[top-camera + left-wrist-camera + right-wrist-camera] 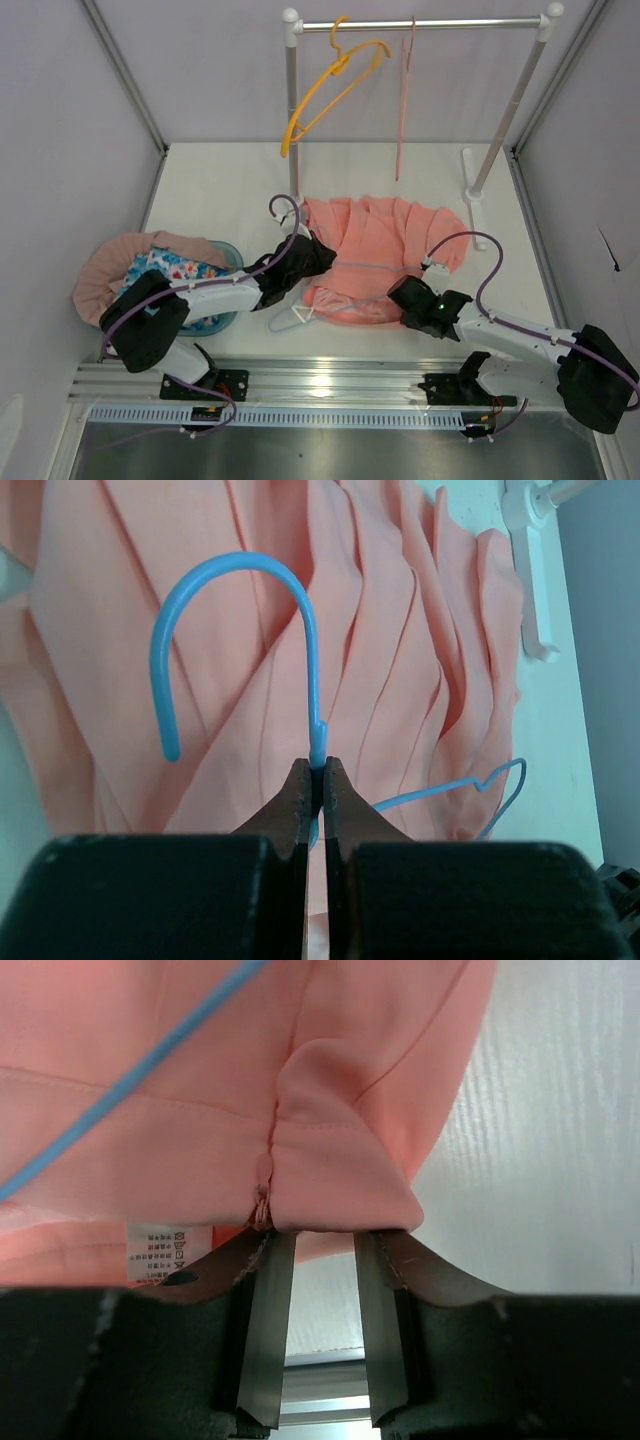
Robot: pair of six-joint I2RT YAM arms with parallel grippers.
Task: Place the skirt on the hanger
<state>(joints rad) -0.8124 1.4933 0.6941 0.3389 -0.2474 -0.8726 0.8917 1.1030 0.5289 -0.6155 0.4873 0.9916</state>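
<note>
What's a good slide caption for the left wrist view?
Left claw shut on the blue hanger just below its hook, the pleated peach skirt spread behind.

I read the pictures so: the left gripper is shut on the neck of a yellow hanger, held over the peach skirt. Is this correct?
Only the colour is wrong. The hanger is blue, not yellow, as the left wrist view shows. The left gripper is indeed shut on its neck, and it is held over the peach skirt.
</note>
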